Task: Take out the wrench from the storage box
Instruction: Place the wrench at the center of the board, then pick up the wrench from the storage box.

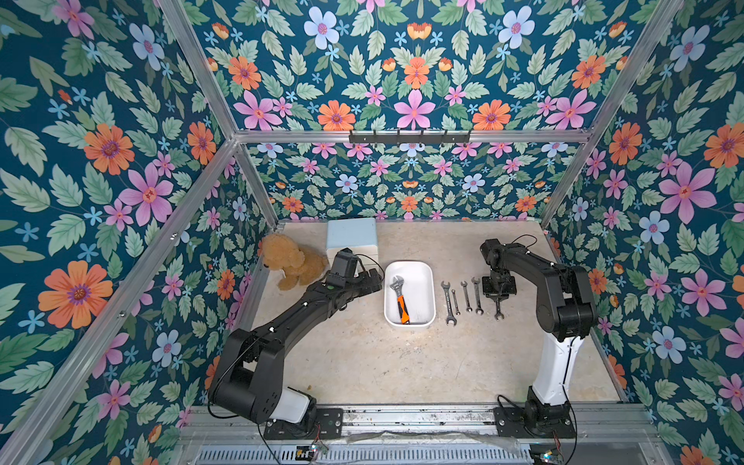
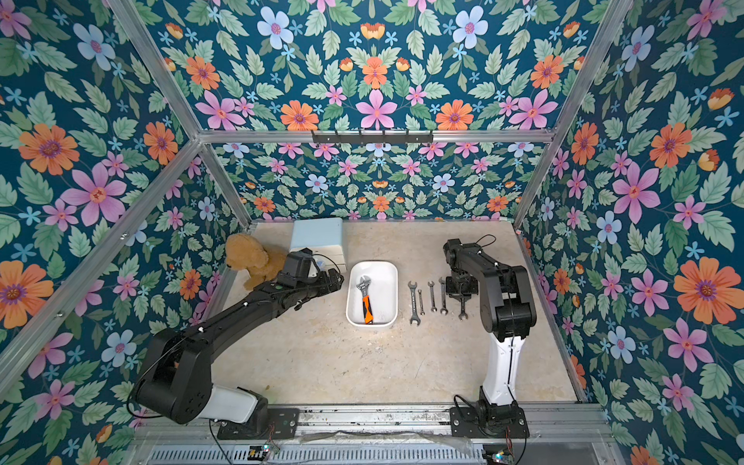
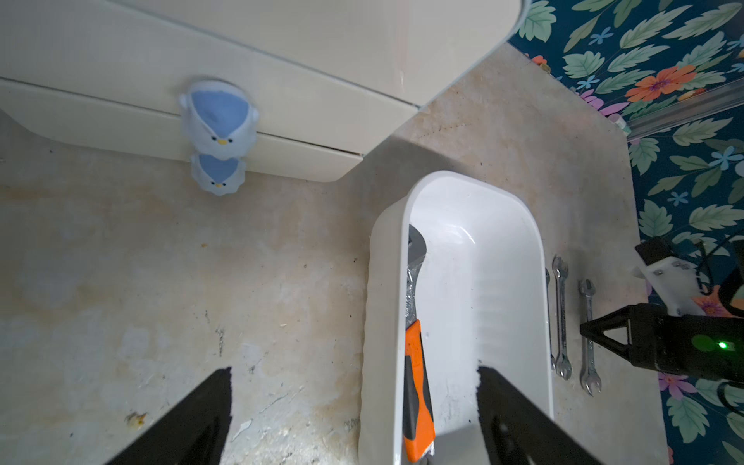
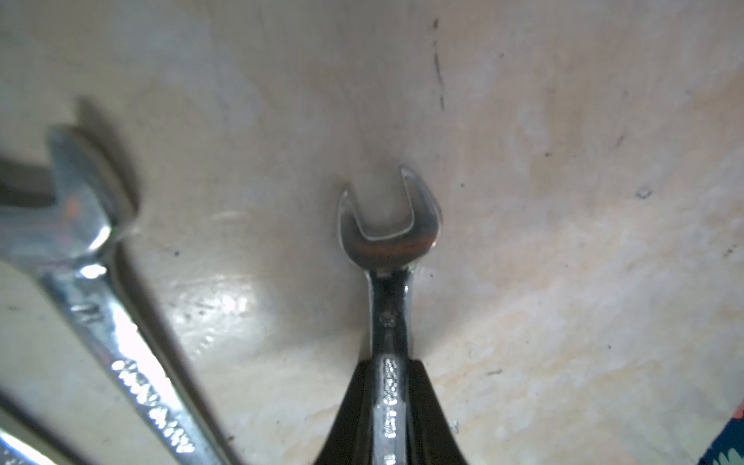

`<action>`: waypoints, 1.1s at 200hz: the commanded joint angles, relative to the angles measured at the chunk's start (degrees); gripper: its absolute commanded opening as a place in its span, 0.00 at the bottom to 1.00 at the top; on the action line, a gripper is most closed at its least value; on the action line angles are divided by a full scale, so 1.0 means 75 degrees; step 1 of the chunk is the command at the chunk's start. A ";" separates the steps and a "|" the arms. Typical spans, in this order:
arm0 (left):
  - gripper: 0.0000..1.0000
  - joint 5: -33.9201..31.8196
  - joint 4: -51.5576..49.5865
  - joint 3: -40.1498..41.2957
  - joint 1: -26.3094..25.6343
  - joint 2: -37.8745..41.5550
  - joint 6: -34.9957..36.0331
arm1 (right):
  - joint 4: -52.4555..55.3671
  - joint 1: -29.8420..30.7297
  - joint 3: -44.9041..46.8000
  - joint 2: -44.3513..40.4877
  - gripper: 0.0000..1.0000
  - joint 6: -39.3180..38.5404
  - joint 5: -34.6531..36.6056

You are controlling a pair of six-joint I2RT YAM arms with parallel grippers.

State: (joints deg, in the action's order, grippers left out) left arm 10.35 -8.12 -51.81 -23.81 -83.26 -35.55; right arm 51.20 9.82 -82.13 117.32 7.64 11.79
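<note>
The white storage box [image 1: 421, 284] [image 2: 385, 284] sits mid-table. An adjustable wrench [image 1: 401, 298] [image 2: 366, 301] [image 3: 417, 362] with an orange and black handle lies inside it along the left wall. My left gripper [image 1: 377, 283] [image 3: 354, 374] is open just left of the box. In the left wrist view one finger is over the box floor and the other over the table. To the right of the box, my right gripper [image 1: 498, 298] [image 4: 388, 368] is shut on the shaft of a small silver open-end wrench [image 1: 499, 312] [image 4: 388, 237]. That wrench is at or just above the table.
Several silver open-end wrenches [image 1: 466, 297] lie in a row between the box and my right gripper. A white cabinet [image 1: 352, 237] with pale blue top and knobs [image 3: 217, 116] stands behind my left arm. A brown plush dog [image 1: 290, 259] sits beside it.
</note>
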 commanded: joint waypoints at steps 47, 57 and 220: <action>0.97 0.0354 0.0132 0.0051 0.0009 -0.0118 0.0053 | -0.0705 -0.0035 0.0046 0.0168 0.18 -0.0304 -0.0254; 0.97 0.0366 0.0156 0.0073 0.0009 -0.0113 0.0032 | -0.0686 -0.0035 0.0008 0.0112 0.20 -0.0305 -0.0254; 0.75 0.1437 0.1368 0.0694 -0.0250 -0.0886 -0.0463 | -0.0918 0.4111 -0.1904 -0.0487 0.31 0.3078 -0.1976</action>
State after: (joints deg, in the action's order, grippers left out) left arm 18.15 -0.45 -46.06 -25.39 -88.36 -38.79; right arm 45.12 37.71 -91.81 108.51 26.63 -0.01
